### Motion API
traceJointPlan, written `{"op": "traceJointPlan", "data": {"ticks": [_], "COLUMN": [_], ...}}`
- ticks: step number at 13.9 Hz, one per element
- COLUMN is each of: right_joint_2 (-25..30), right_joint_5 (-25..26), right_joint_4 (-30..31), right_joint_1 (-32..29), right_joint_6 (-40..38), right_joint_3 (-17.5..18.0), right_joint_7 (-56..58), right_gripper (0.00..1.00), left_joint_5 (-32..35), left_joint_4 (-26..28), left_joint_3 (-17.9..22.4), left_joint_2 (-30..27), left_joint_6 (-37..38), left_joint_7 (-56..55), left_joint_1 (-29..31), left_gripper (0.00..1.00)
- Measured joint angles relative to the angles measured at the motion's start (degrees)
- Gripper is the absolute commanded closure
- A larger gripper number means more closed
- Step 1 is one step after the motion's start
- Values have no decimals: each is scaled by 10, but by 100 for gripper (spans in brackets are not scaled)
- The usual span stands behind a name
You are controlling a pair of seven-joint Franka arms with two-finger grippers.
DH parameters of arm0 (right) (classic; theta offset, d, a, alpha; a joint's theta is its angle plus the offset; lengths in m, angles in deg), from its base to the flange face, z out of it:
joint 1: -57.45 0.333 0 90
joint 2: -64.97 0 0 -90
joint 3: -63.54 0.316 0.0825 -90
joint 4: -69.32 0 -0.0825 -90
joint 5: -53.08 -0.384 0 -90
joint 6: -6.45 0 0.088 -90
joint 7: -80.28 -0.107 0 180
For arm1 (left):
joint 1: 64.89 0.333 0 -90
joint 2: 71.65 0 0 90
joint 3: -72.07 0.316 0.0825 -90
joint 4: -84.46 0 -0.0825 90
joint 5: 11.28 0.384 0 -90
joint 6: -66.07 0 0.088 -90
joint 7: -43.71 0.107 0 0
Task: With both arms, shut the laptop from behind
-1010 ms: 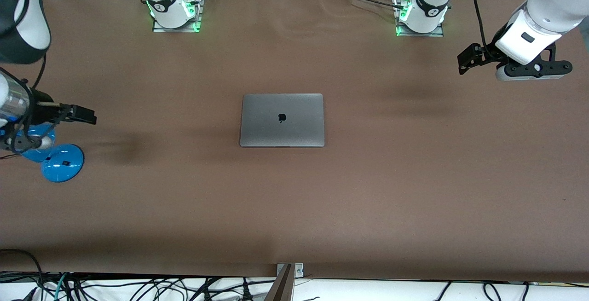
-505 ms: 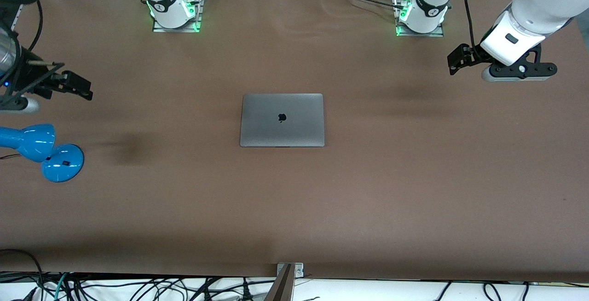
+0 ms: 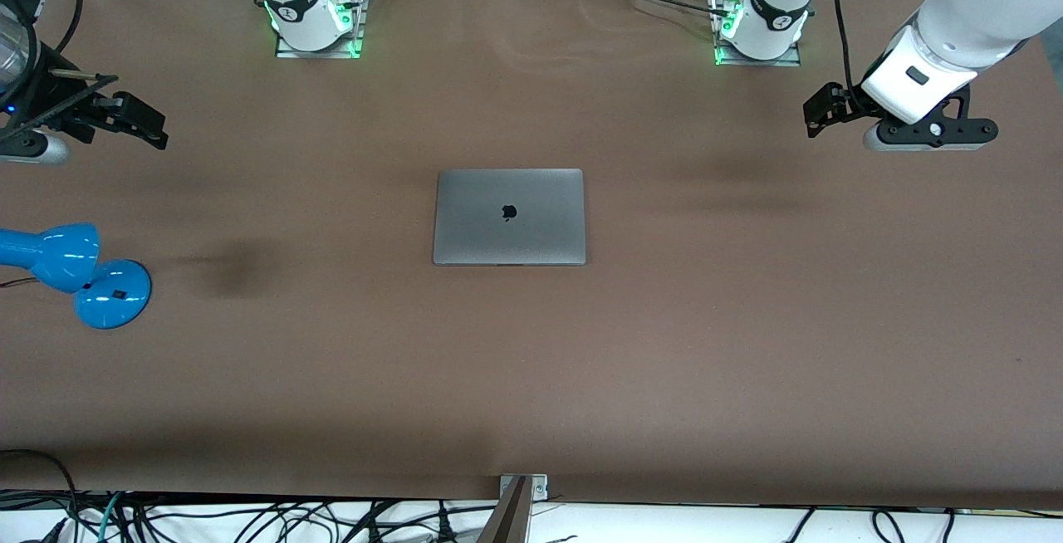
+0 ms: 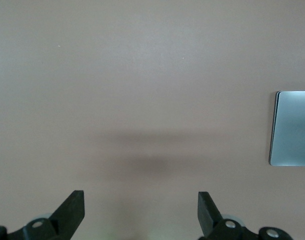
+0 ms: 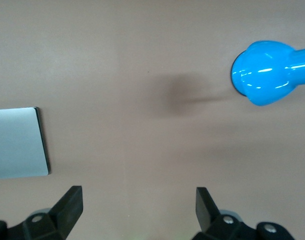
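The laptop (image 3: pixel 509 217) lies flat with its lid down in the middle of the brown counter (image 3: pixel 747 344), well apart from both end effectors and between them. The left end effector (image 3: pixel 818 110) hangs over bare counter toward the left arm's end, with its 2 fingers (image 4: pixel 72 206) spread wide and holding nothing. The right end effector (image 3: pixel 137 124) hangs over the right arm's end with its fingers (image 5: pixel 70 202) also spread and empty, and the blue desk lamp (image 3: pixel 79 273) stands on the counter near it.
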Motion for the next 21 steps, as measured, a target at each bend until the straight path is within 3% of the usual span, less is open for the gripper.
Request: {"op": "traceJointPlan", "data": {"ticks": [4,21], "right_joint_2": [-2,0], "right_joint_5": [-5,-6], "right_joint_4": [21,24], "right_joint_1": [0,1], "right_joint_6": [60,55], "right_joint_3": [-3,-4], "right_joint_7": [-1,-13], "right_gripper": [0,0], "left_joint_5": [0,0], "left_joint_4": [0,0], "left_joint_3": [0,-1], "left_joint_2": [1,6], "left_joint_6": [0,2], "left_joint_7": [0,1], "left_joint_1": [0,0], "left_gripper": [0,0]}}
